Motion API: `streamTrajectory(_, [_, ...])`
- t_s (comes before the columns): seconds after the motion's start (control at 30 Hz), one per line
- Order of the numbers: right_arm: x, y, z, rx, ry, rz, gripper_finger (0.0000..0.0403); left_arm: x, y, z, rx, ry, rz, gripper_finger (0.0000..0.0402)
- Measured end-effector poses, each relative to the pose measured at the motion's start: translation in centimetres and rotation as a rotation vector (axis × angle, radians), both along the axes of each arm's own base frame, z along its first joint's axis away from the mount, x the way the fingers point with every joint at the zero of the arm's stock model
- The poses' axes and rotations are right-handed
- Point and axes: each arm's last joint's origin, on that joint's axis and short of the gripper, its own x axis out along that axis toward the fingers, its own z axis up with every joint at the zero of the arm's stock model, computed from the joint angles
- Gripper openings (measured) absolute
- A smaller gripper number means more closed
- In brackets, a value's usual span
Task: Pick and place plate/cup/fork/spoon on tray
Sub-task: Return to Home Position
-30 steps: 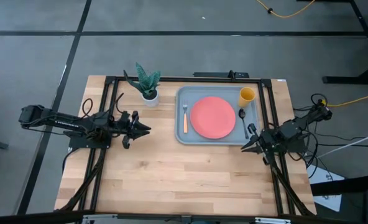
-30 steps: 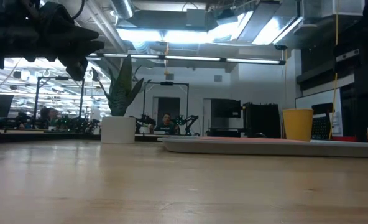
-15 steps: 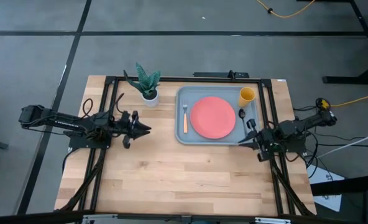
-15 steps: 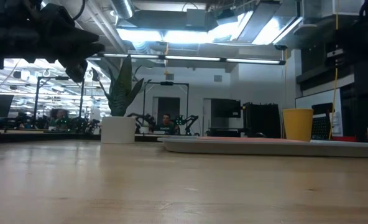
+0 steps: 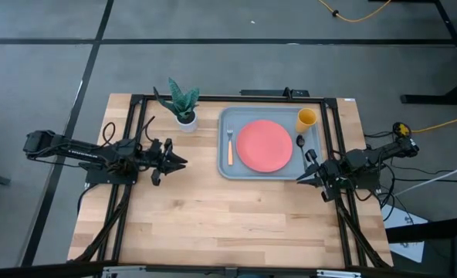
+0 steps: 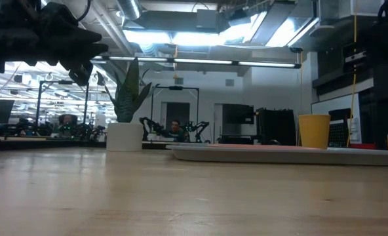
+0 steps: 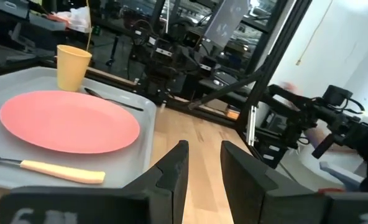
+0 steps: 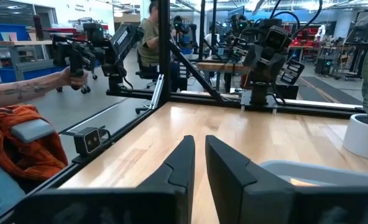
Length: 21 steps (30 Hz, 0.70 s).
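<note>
A light wooden table [image 5: 213, 216] with a black metal frame stands on a grey floor; the low view looks across it into a workshop with ceiling lights, other rigs and a seated person [image 6: 175, 130] far behind. In the right wrist view a person's forearm [image 8: 22, 90] holds a handle beside the table, with orange cloth [image 8: 16, 140] nearby. A small white pot with a green plant [image 5: 184, 104] sits at the table's far side, just left of the tray.

The light blue-grey tray [image 5: 222, 166] lies on the table's right half and holds all four items. The coral-red plate [image 5: 264, 145] fills its middle. The fork [image 5: 230, 144], tan handle and metal tines, lies along the plate's left side. The dark spoon [image 5: 302, 150] lies along the plate's right side, and the yellow-orange cup [image 5: 306, 119] stands upright in the far right corner.

The left end effector [image 5: 181, 161] hovers over bare table to the left of the tray, apart from it, its fingers [image 7: 174, 168] slightly spread and empty. The right end effector [image 5: 304, 177] hangs at the tray's near right corner, just beside the spoon's handle end, its fingers [image 8: 181, 162] parted by a narrow gap, pinching nothing.
</note>
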Motion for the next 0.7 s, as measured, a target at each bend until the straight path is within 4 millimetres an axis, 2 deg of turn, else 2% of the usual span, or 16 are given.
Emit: streamTrajectory(0.7, [0.00,0.00,0.00,-0.001,0.000,0.000,0.0045,0.04,0.05,-0.46,-0.001,0.048,0.016,0.0086])
